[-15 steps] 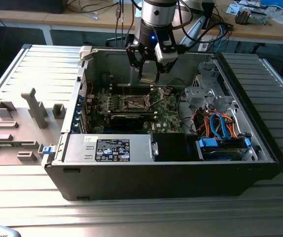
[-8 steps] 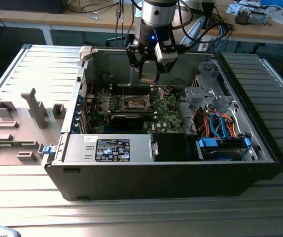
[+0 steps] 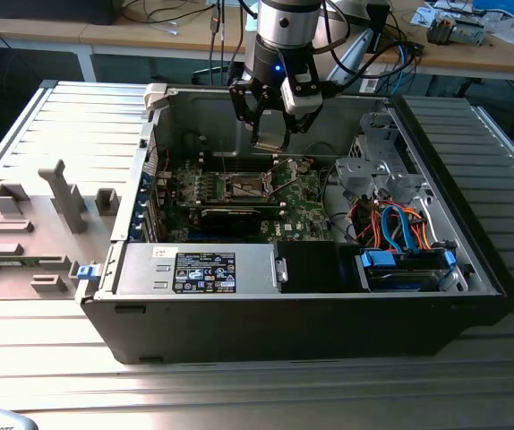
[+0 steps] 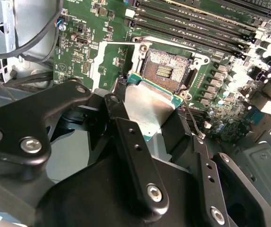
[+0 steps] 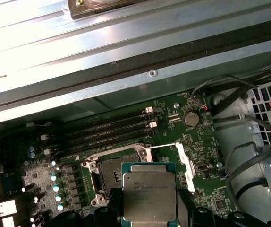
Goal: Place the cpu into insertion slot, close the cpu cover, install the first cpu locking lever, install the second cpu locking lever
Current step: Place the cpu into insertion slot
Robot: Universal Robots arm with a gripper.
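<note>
Inspection finding: the gripper (image 3: pixel 273 133) sits in the upper middle of the exterior view, over the open computer case (image 3: pixel 239 322). Its fingers (image 4: pixel 131 142) are clenched on the cpu (image 4: pixel 152 106), gripping it by opposite edges with the silver-grey top showing in both wrist views. The cpu is held clear of the green motherboard (image 3: pixel 306 210), not seated. The insertion slot (image 4: pixel 166 71) lies near it, uncovered, its dark contact field exposed.
</note>
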